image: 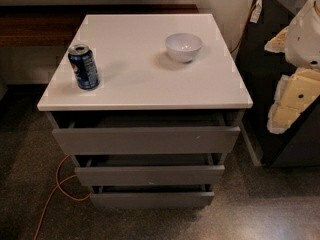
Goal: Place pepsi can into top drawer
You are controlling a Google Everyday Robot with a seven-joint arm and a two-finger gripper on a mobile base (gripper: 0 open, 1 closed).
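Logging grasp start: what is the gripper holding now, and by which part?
Nothing, as far as shows. The pepsi can stands free on the left of the cabinet top; the gripper is at the picture's right edge, far from the can.

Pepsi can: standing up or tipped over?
Standing up. The can shows its silver top, on the cabinet. The gripper is at the picture's right edge.

No legible text anywhere. Pepsi can point(84, 66) logo unreadable; end effector point(292, 96) at right edge.

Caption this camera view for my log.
Pepsi can stands on the white cabinet top, bowl to its right; top drawer partly open; gripper at right frame edge.
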